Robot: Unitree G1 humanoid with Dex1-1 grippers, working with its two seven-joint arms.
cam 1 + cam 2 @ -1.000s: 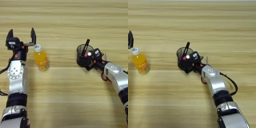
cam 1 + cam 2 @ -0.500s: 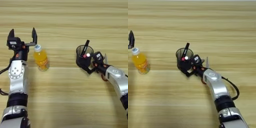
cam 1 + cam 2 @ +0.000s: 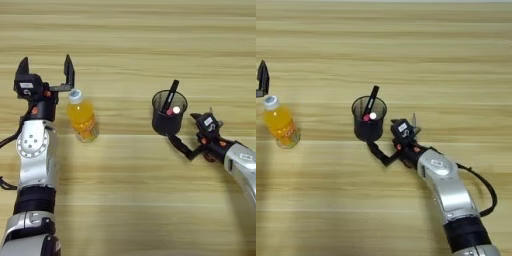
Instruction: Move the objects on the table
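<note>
The table [image 3: 130, 45] carries the orange-drink bottle [image 3: 82, 116] at left and the pen cup [image 3: 168, 113] right of centre, both unmoved. The left gripper [image 3: 45, 75] stays to the left of the bottle, fingers spread. The right gripper [image 3: 396, 142] has withdrawn from the cup, now just beside it, fingers spread and empty

My right gripper [image 3: 390, 145] has backed away from the pen cup [image 3: 368, 119], its fingers now spread and lying just beside it
</note>
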